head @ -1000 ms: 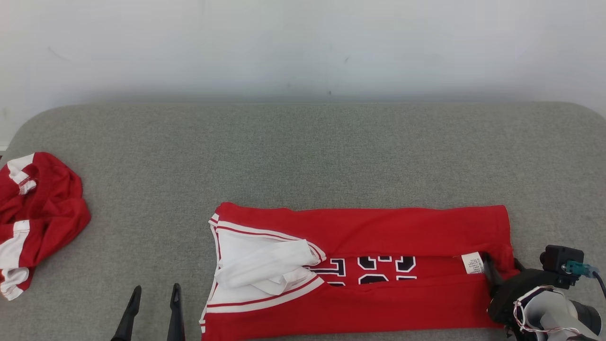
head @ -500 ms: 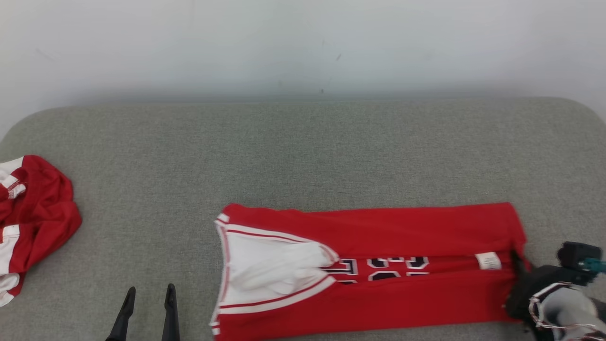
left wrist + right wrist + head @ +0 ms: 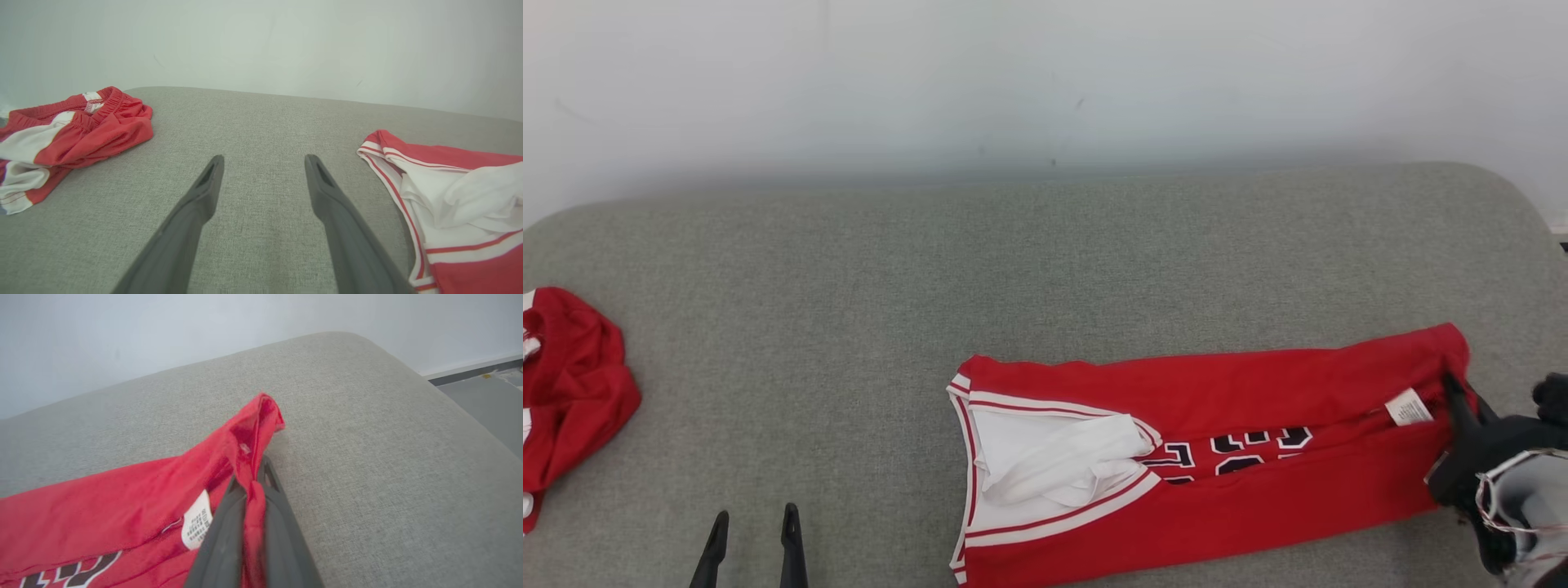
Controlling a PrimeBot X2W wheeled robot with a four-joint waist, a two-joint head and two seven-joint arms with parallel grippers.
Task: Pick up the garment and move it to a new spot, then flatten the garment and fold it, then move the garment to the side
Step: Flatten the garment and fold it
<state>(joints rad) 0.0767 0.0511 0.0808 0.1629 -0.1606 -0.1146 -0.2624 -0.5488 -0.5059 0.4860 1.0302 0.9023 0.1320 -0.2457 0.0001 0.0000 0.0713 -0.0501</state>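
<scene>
Light: bright, even, diffuse in all views. Shadow: soft dim band where wall meets worktop. Focus: right gripper blurred toward its wrist view's bottom edge; head view soft at lower right.

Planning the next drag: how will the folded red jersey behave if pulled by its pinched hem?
Likely floppy: the folded red jersey bunches where the right pincer pinches its hem. Its loose white inner layer may shift when dragged over the textured grey cushion.
</scene>
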